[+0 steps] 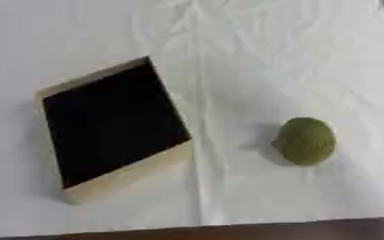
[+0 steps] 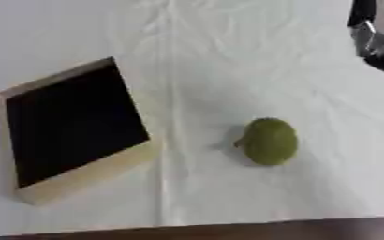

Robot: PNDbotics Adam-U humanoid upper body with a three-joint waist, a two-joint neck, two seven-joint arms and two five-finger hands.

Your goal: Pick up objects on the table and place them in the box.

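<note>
A round olive-green object (image 1: 305, 140) lies on the white cloth at the right of the middle. To its left stands a light wooden box (image 1: 123, 176) with a dark, black inside, turned askew, with nothing visible inside. Part of my right hand (image 2: 377, 40), black with a silver joint, comes in at the upper right corner of the right eye view, well above and to the right of the green object. My left hand doesn't show in either view.
A wrinkled white cloth (image 1: 253, 56) covers the table. Its front edge (image 1: 228, 230) runs along the bottom, with a dark brown strip below it.
</note>
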